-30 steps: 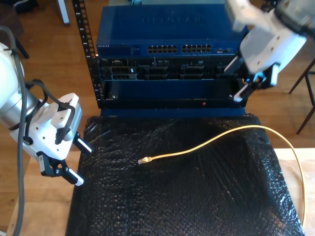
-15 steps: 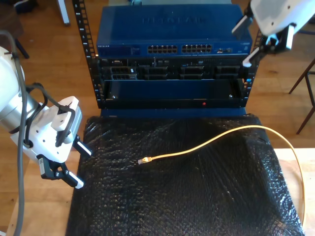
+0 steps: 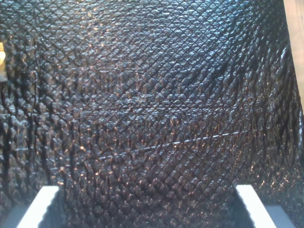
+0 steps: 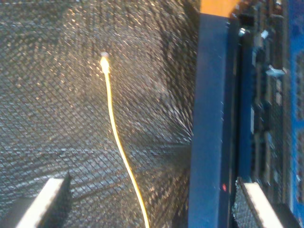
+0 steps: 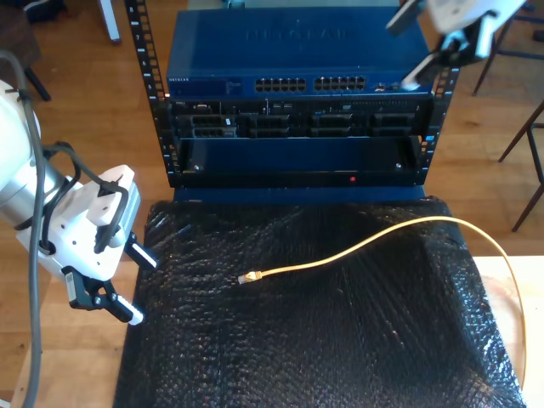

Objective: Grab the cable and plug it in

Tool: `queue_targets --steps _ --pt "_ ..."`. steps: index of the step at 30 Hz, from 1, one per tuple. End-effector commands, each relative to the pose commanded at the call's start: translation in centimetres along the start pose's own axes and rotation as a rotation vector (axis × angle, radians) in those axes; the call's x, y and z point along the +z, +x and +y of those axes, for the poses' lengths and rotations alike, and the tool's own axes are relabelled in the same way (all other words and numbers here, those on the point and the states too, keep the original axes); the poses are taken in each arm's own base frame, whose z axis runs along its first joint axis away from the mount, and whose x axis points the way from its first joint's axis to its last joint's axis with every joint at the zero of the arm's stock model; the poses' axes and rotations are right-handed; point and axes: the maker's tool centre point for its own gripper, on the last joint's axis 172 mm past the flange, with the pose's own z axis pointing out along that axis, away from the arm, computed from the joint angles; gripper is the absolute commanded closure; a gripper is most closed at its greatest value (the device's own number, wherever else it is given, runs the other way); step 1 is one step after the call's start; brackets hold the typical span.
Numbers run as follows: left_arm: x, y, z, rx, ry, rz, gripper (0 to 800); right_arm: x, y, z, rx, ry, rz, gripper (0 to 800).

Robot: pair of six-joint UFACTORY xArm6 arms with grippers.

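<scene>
The pale-yellow cable lies loose on the black mat, curving in from the exterior view's right. Its small plug rests near the mat's middle. The second wrist view looks down on the cable and its plug. My first gripper hangs open at the mat's edge on the exterior view's left, well short of the plug. Its fingers stand wide over bare mat. My second gripper is open high at the exterior view's top right, beside the blue switch, holding nothing.
A rack holds the blue switch with two rows of ports, and dark modules below it. The rack's blue front ledge borders the mat. Wooden floor surrounds the mat, and a pale board lies on the exterior view's right.
My second gripper has risen from in front of the rack's lower bay to the exterior view's top right. My first gripper has drifted slightly. The cable has not moved.
</scene>
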Motion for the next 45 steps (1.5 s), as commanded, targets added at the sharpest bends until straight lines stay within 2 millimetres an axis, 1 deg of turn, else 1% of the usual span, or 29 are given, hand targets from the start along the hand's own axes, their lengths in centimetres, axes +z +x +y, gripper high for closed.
queue_targets --steps 2,4,7,12,14,17,20,22,26,28,30,34,39,43,45 --pt "0.0 0.0 0.0 0.000 0.001 0.000 0 1.3 0.2 -0.3 -0.015 0.023 -0.056 1" --pt "0.0 0.0 0.0 0.000 0.000 0.000 0 2.7 0.4 -0.1 -0.027 0.032 -0.105 1" --pt "0.0 0.0 0.0 0.000 0.000 0.000 0 4.2 1.1 0.0 -0.046 0.033 -0.158 1" --pt "0.0 0.0 0.0 0.000 0.000 0.000 0 6.3 2.7 -0.3 -0.058 0.056 -0.172 1" --pt "0.0 0.0 0.0 0.000 0.000 -0.001 0 7.4 3.4 -0.1 -0.061 0.051 -0.174 1" --pt "-0.1 0.0 0.0 0.001 0.001 -0.002 0 9.4 3.7 0.0 -0.089 0.031 -0.224 1" --pt "-0.1 -0.1 -0.1 0.001 0.002 -0.004 0 11.4 3.7 0.1 -0.098 0.007 -0.295 1" --pt "-0.1 -0.1 -0.1 0.001 0.002 -0.004 0 12.4 3.7 -0.4 -0.098 0.009 -0.326 2" --pt "-0.2 -0.1 -0.1 -0.001 0.004 -0.004 0 13.6 3.6 -0.6 -0.077 0.012 -0.335 2" --pt "-0.3 -0.2 -0.2 -0.006 0.008 -0.003 0 14.3 4.0 -0.5 -0.074 0.003 -0.332 2" --pt "-0.6 -0.6 -0.2 -0.017 0.015 0.000 0 15.1 4.3 -0.6 -0.077 -0.001 -0.330 2" --pt "-1.0 -1.3 -0.3 -0.036 0.027 0.006 0 16.9 3.9 -1.2 -0.077 0.008 -0.333 3" --pt "-1.3 -2.3 -0.4 -0.062 0.037 0.012 0 19.3 4.1 -2.2 -0.099 0.021 -0.332 4" --pt "-1.4 -3.1 -0.5 -0.084 0.046 0.018 0 20.9 3.3 -3.1 -0.097 0.039 -0.338 4" --pt "-1.3 -3.4 -0.6 -0.088 0.054 0.014 0 21.6 3.2 -3.6 -0.104 0.046 -0.341 4"
